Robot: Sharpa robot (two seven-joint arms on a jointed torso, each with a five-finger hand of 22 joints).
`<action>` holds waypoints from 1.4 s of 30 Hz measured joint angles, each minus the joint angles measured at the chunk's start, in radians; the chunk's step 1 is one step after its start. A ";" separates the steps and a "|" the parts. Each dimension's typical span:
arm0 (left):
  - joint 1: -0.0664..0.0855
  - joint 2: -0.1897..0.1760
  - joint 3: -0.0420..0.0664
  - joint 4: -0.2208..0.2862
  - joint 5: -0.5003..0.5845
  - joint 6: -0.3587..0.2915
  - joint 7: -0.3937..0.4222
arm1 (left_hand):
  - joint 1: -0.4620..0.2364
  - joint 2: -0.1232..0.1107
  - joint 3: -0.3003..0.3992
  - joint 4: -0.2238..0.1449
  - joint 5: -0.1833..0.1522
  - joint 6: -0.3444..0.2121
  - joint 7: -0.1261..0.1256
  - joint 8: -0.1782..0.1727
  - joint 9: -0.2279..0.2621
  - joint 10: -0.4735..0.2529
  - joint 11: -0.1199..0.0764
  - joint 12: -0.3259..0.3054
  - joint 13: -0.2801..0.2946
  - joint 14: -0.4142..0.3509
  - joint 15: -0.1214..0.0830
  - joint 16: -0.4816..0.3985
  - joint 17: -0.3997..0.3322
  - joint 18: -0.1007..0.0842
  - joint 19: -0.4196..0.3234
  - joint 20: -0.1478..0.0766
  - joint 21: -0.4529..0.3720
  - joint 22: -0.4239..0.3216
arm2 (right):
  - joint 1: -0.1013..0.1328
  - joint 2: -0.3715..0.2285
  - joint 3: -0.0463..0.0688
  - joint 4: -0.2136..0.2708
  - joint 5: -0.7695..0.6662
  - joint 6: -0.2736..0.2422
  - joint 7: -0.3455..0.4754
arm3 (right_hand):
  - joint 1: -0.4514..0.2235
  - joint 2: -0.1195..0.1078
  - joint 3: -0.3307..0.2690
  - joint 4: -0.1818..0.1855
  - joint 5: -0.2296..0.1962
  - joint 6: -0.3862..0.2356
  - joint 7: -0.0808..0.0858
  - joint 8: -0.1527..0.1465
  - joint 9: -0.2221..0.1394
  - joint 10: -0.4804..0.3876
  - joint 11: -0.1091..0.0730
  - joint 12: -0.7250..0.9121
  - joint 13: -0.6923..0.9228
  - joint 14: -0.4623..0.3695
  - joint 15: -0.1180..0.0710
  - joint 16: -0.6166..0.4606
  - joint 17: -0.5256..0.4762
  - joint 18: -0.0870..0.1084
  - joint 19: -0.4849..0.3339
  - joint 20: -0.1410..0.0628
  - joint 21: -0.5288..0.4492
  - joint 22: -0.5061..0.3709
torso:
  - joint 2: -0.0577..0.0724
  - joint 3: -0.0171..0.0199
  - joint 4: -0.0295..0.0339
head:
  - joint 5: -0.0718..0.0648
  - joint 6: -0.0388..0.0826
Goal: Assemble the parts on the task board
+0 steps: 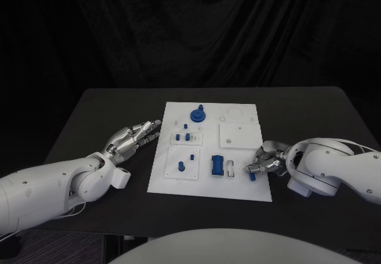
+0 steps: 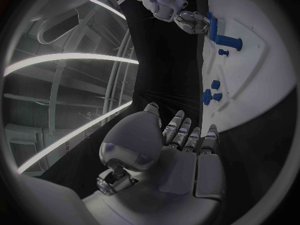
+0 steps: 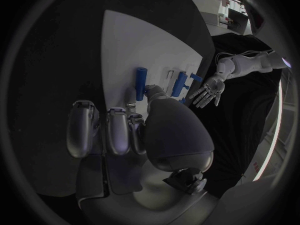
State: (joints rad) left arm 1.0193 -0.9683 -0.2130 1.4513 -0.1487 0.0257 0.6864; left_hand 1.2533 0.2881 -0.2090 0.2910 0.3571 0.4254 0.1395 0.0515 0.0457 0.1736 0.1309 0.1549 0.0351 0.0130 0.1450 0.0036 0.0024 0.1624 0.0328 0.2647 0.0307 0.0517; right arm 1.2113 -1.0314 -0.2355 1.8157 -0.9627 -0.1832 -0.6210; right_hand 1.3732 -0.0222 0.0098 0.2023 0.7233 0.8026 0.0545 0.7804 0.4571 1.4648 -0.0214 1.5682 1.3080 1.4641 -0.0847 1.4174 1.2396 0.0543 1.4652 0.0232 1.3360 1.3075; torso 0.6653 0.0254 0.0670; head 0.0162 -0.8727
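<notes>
The white task board (image 1: pixel 238 187) lies in the middle of the black table. On it stand a blue round knob part (image 1: pixel 197 114), small blue pieces (image 1: pixel 186 136), two blue pegs (image 1: pixel 181 165) and a blue block (image 1: pixel 217 165). My right hand (image 1: pixel 267 161) is over the board's near right edge, fingers curled in, pinching a small blue peg (image 1: pixel 252 176) between thumb and finger; the right wrist view shows this peg (image 3: pixel 141 82) at the thumb tip, over the board (image 3: pixel 140 40). My left hand (image 1: pixel 135 137) hovers open beside the board's left edge, holding nothing.
Bare black tabletop (image 1: pixel 317 115) runs all round the board. A raised white square plate (image 1: pixel 239 133) sits on the board's right half. The left wrist view shows my left hand (image 2: pixel 181 140), the board (image 2: pixel 262 70) and my right hand (image 2: pixel 190 22).
</notes>
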 measured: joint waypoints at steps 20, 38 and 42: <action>0.000 0.013 0.000 -0.010 0.000 0.007 0.000 | 0.009 0.001 0.003 -0.003 0.008 0.004 0.004 0.004 0.001 0.002 0.004 0.000 0.000 0.000 0.000 0.000 0.000 0.000 0.000 0.000 0.000 0.000 | 0.041 0.062 -0.012 -0.009 0.282 -0.022 0.044 | 0.016 0.020 0.003 0.003 0.001 -0.013 -0.006 -0.018 -0.190 0.000 0.000 0.000 0.000 -0.001 -0.001 0.000 -0.002 0.000 0.000 0.000 -0.013 0.000 | -0.001 0.0003 -0.0007 | 0.005 0.000; -0.005 0.022 0.000 -0.022 0.000 0.020 -0.001 | 0.016 0.001 0.008 -0.003 0.012 0.003 0.004 0.004 0.001 0.000 0.007 0.000 0.000 0.000 0.000 0.000 0.001 0.000 0.000 0.000 0.000 -0.001 | 0.041 0.101 -0.012 -0.040 0.275 -0.043 0.059 | 0.000 0.036 0.013 0.013 -0.059 -0.033 -0.005 -0.004 -0.166 0.000 0.000 0.000 0.000 -0.001 -0.001 -0.004 -0.018 0.000 0.000 0.000 -0.029 0.000 | 0.000 0.0002 0.0000 | 0.006 0.000; -0.006 0.023 0.000 -0.025 0.000 0.024 -0.001 | 0.016 0.001 0.008 -0.003 0.012 0.003 0.004 0.004 0.001 -0.002 0.009 0.000 0.000 -0.004 0.003 0.000 0.001 0.000 0.000 0.000 0.000 -0.002 | 0.041 0.108 -0.012 -0.047 0.268 -0.052 0.061 | -0.007 0.031 0.022 0.010 -0.073 -0.038 -0.004 0.002 -0.160 0.000 0.000 0.000 0.000 -0.001 -0.001 -0.004 -0.023 0.000 0.000 0.000 -0.036 0.000 | 0.000 0.0002 0.0000 | 0.005 0.000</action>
State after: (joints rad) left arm 1.0132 -0.9448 -0.2130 1.4258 -0.1483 0.0497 0.6859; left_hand 1.2696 0.2888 -0.2007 0.2883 0.3695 0.4289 0.1430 0.0552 0.0462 0.1712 0.1397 0.1546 0.0347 0.0093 0.1484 0.0036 0.0030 0.1624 0.0328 0.2646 0.0307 0.0495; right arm 1.2526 -0.9233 -0.2476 1.7684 -0.6944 -0.2352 -0.5595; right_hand 1.3666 0.0092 0.0313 0.2118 0.6499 0.7651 0.0505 0.7820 0.2975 1.4647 -0.0213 1.5682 1.3075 1.4632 -0.0856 1.4130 1.2165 0.0544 1.4652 0.0233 1.3000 1.3074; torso 0.6652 0.0256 0.0670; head 0.0213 -0.8727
